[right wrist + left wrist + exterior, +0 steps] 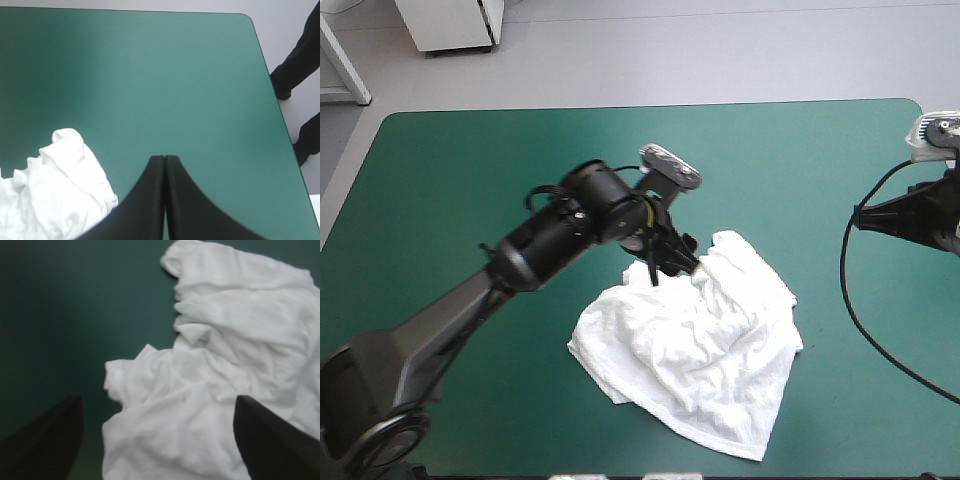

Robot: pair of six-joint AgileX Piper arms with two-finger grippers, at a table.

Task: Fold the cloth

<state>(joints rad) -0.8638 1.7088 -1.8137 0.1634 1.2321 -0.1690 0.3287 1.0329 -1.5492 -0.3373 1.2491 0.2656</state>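
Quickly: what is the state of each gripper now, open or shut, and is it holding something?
Left gripper: open, holding nothing, above the T-shirt.
Right gripper: shut, empty, above bare cover.

Left pincer (682,262): in the high view its fingertips were lost against the dark wrist and the far edge of the T-shirt (700,345); whether they touched it could not be told.
Right pincer (165,158): made out in the high view, though its arm ran off the edge.
T-shirt: sleeves and collar were lost in the crumpled heap; both wrist views cut it off.
Counter (470,170): the near left corner was hidden under the left arm.
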